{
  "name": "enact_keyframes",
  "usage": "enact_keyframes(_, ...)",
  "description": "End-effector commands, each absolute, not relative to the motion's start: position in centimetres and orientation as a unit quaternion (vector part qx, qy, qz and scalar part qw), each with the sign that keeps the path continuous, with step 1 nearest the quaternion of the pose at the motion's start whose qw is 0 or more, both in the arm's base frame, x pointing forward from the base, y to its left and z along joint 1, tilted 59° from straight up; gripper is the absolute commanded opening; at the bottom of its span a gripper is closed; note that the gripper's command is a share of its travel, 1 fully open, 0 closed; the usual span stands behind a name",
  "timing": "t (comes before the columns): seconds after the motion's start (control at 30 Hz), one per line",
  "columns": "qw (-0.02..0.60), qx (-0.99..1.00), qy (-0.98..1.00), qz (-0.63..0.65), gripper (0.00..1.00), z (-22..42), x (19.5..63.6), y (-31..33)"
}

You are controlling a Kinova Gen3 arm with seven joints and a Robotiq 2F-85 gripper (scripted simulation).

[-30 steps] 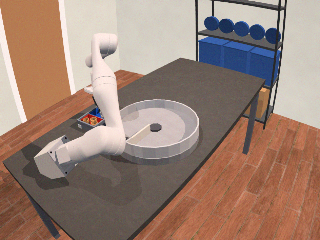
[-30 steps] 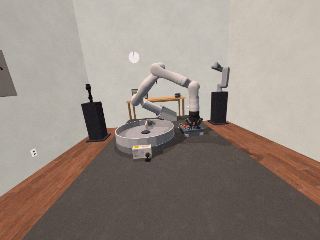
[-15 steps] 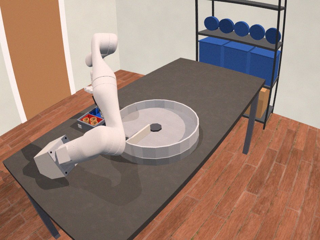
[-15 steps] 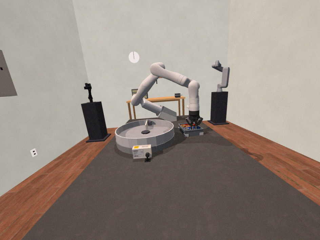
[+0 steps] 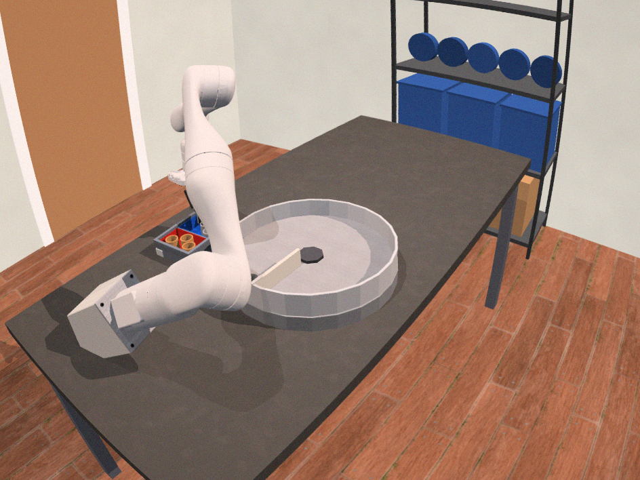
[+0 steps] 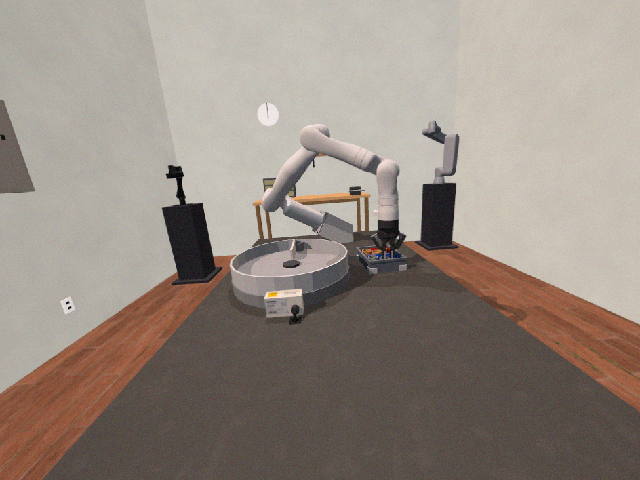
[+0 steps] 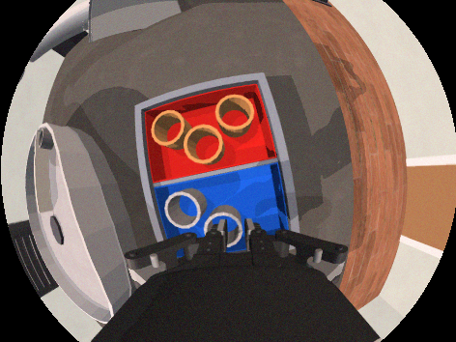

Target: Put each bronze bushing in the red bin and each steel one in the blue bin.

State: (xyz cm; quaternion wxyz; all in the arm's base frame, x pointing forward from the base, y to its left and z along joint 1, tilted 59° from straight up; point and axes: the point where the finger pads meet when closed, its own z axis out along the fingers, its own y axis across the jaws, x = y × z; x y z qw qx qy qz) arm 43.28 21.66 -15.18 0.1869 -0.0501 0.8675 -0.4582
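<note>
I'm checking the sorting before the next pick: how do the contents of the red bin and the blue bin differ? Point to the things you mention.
The red bin point(image 7: 166, 166) holds three bushings, the blue bin point(image 7: 246, 193) two in view. Those in the red bin are bronze-coloured; those in the blue bin are grey, steel-like. Both bins' visible bushings are open rings.
</note>
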Motion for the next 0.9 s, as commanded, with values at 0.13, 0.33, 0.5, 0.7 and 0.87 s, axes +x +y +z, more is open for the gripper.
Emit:
enact_keyframes(0.13, 0.188, -0.051, 0.868, -0.457, 0.19, -15.01, 43.19, 22.06)
enact_keyframes(0.33, 0.188, -0.051, 0.868, -0.457, 0.19, -14.94, 43.15, 22.16)
enact_keyframes(0.5, 0.188, -0.051, 0.868, -0.457, 0.19, -14.92, 43.13, 22.19)
enact_keyframes(0.7, 0.188, -0.051, 0.868, -0.457, 0.19, -14.79, 43.04, 22.39)
enact_keyframes(0.87, 0.188, -0.051, 0.868, -0.457, 0.19, -14.73, 42.99, 22.48)
